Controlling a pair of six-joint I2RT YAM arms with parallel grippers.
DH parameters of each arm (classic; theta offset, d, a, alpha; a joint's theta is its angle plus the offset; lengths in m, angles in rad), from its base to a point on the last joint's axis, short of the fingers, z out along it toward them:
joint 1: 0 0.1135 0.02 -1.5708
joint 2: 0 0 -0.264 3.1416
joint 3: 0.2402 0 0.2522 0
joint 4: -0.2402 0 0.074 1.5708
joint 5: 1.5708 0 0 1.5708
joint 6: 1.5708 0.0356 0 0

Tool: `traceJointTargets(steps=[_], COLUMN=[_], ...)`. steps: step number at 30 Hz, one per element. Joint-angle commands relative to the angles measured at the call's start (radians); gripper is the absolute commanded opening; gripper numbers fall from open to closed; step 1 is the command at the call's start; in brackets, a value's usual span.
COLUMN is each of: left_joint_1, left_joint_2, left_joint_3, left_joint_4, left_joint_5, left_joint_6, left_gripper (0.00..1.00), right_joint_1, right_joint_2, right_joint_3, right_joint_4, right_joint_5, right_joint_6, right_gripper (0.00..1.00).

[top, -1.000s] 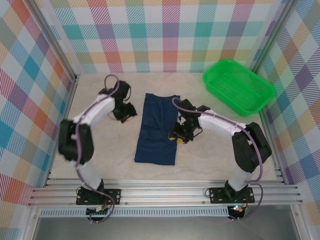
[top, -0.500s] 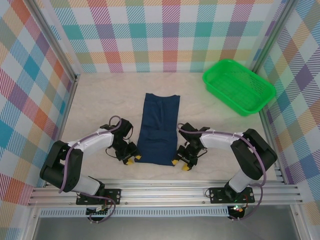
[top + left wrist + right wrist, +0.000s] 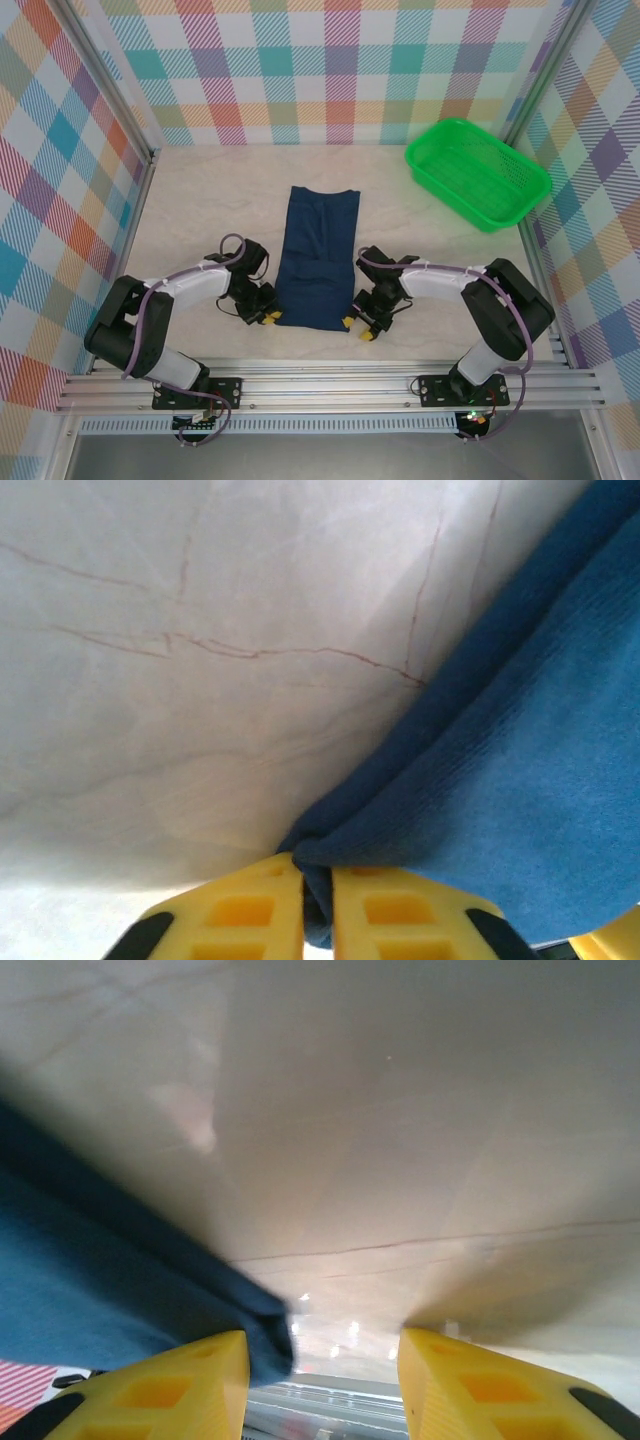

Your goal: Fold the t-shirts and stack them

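Folded navy t-shirt lies mid-tabletop, long axis near-to-far. Left wrist view: left gripper pinched on its near corner. Right wrist view: right gripper fingers apart, cloth corner just inside one finger.

The table has a pale, sandy-beige top, and the wrist views show faint reddish veins running through it. A dark navy t-shirt lies flat near its middle, folded into a long narrow strip whose length runs from the near edge toward the far wall. A green basket sits at the far right corner, set at an angle, well apart from the cloth
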Motion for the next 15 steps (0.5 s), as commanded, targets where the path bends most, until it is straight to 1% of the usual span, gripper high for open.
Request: traceJointTargets(steps=[1, 3, 5, 7, 12, 15], left_joint_1=[-0.026, -0.029, -0.034, -0.039, -0.045, -0.051], left_joint_2=[0.017, 0.015, 0.008, -0.002, -0.030, -0.045], left_joint_3=[0.015, 0.015, 0.016, 0.019, 0.021, 0.018], left_joint_4=[0.027, 0.024, 0.023, 0.012, -0.016, -0.030], left_joint_5=[-0.033, -0.046, -0.048, -0.050, -0.049, -0.045], left_joint_6=[-0.008, -0.012, -0.016, -0.014, -0.010, -0.011], left_gripper=[0.07, 0.04, 0.02, 0.00, 0.00, 0.00], right_joint_1=[0.026, 0.027, 0.029, 0.032, 0.037, 0.042], right_joint_2=[-0.083, -0.131, -0.145, -0.120, -0.078, -0.039], right_joint_3=[0.056, 0.060, 0.051, 0.044, 0.031, 0.033], right_joint_4=[0.007, -0.044, -0.045, -0.041, -0.042, -0.022], right_joint_5=[0.046, 0.076, 0.071, 0.057, 0.067, 0.050], right_joint_6=[0.017, 0.020, 0.020, 0.012, -0.003, -0.006], right_gripper=[0.44, 0.44, 0.45, 0.44, 0.44, 0.44])
